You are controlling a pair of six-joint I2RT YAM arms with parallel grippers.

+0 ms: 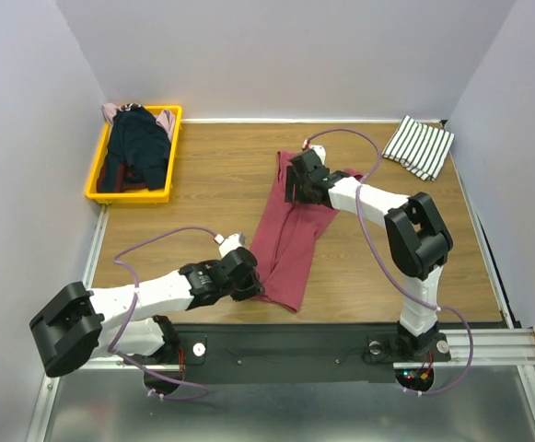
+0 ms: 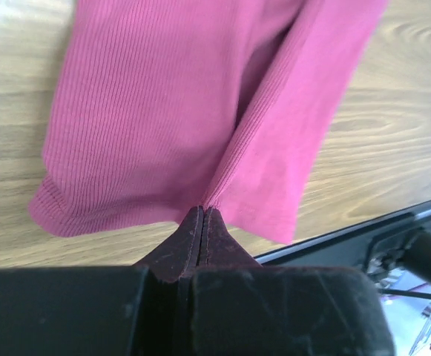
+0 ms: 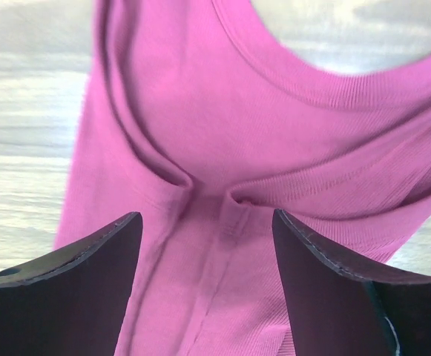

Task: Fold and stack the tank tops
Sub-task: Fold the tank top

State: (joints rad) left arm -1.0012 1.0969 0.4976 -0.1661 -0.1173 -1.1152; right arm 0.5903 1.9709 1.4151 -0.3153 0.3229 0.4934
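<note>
1. Closest to the robot, in the lower middle of the top view, the left hand (image 1: 247,274) is pinched tight on the bottom edge of the dark red tank top (image 1: 290,235). Its wrist view shows the two fingers pressed together with the cloth caught between them.
2. The dark red tank top lies on the worktop (image 1: 212,184) in the middle of the picture. It is bunched and creased, so I think its sides are not yet folded in. It has not yet been folded short.
3. Farther up the cloth, the right hand (image 1: 300,180) is over the neck end of the top. Its fingers (image 3: 96,252) are wide apart, with the cloth lying loose under them. It is holding nothing.
4. At the upper right, the striped tank top (image 1: 419,147) lies flat and small. It looks folded, so I think it starts the stack.
5. At the upper left, the yellow bin (image 1: 95,189) holds a heap of dark navy tank tops (image 1: 136,152) and a bit of the pale pink tank top (image 1: 166,120). None of these are folded.
6. So I think one top is done, one is not yet folded, and the heap is left.
</note>
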